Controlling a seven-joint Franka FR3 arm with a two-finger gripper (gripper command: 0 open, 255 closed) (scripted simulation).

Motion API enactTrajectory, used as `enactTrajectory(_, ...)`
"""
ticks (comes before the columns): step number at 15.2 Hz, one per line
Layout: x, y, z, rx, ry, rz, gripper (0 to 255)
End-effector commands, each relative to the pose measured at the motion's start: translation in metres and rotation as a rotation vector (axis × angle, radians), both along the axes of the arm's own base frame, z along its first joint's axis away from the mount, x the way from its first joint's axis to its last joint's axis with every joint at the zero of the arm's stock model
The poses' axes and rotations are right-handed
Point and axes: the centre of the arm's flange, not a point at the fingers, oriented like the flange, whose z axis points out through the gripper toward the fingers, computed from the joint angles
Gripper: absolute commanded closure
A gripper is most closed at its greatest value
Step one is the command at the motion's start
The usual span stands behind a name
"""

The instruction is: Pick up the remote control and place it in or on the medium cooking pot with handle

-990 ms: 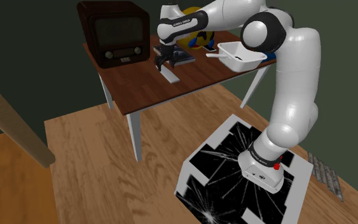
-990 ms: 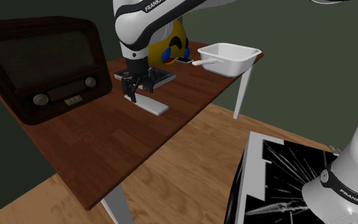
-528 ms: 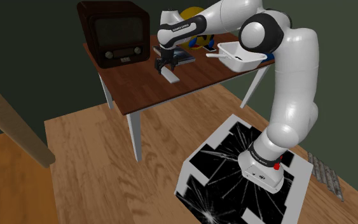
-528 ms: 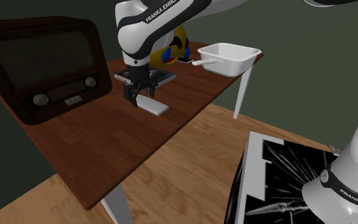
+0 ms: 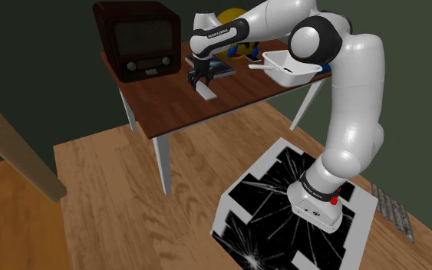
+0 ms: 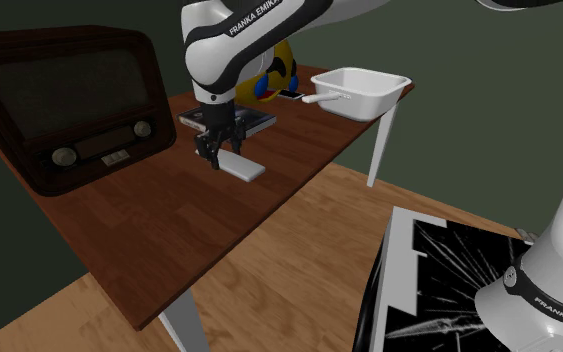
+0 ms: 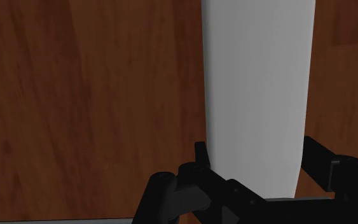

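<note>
Gripper [image 7: 254, 159] is low over the table [image 7: 95, 95], fingers closed against both long edges of the white remote control [image 7: 257, 83]. Clasped at its near end; the rest extends ahead of the fingertips.

White, glossy arm [image 5: 352, 92]: thick rounded links, bulging at shoulder and elbow. Dark grey to black bands at joints [image 5: 314, 40]. Carries black collar near wrist with white lettering "FRANKA EMIKA" [image 6: 257, 15]; same lettering again on black ring [image 6: 544, 298] at base link. Shows small red spot [image 5: 333, 200] low on base, on pale grey foot block. Ends in all-black gripper [image 6: 219, 157]: two short blocky fingers [image 7: 199, 158], stepped angular housings. Mounted on stand [image 5: 272, 211]: white-edged box, black top with white crack-like lines.
</note>
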Motion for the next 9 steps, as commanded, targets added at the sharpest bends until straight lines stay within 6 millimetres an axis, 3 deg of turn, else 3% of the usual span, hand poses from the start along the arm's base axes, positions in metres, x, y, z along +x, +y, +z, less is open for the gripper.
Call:
enactTrajectory(1, 0.0, 0.0, 0.0, 0.0, 0.0, 0.0, 255)
enactTrajectory(6, 0.0, 0.0, 0.0, 0.0, 0.0, 0.0, 255)
enactTrajectory(9, 0.0, 0.0, 0.016, 0.0, 0.0, 0.0, 255)
